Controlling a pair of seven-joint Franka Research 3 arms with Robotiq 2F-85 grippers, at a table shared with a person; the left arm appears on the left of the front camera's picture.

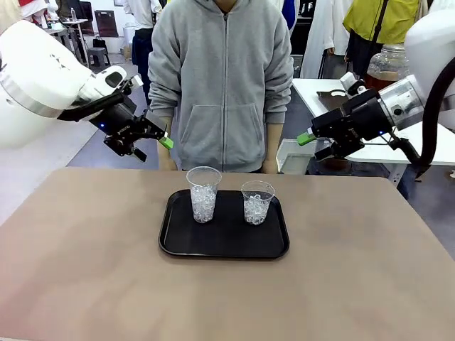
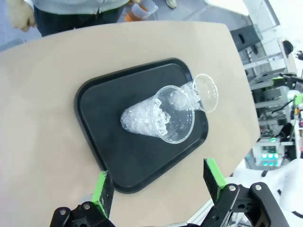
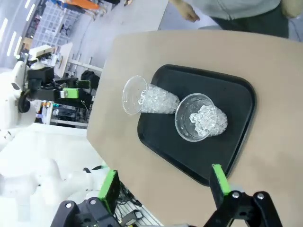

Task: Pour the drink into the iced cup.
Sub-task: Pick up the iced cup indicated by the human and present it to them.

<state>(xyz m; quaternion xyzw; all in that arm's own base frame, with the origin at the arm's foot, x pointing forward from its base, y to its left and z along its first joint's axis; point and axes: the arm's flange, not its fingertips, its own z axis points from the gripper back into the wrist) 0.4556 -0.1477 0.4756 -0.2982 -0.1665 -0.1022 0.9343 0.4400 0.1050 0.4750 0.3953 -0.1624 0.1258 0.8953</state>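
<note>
A broad tan round-edged table (image 1: 85, 270) spans the lower half of the front view. A person in a grey zip hoodie (image 1: 220, 85) stands at its far edge, top centre. The two white robot arms come in from the upper left and upper right. The left gripper (image 1: 152, 148) hangs in the air at the upper left and the right gripper (image 1: 313, 145) at the upper right. Both have their green-padded fingers spread apart and hold nothing, which the wrist views confirm.

A black rounded rectangular plastic tray (image 1: 178, 241) lies in the middle of the table. A big round clear glass jar (image 1: 389, 57) stands at the upper right, on a white side table behind the right arm, well apart from the tray. The amber-brown drink (image 1: 384, 78) is inside it, though the arm hides part of the jar, so its level is unclear.

On the tray stand two clear plastic cups of ice, upright and apart: the taller iced cup (image 1: 204, 193) at the left, the shorter iced cup (image 1: 257, 202) at the right.
</note>
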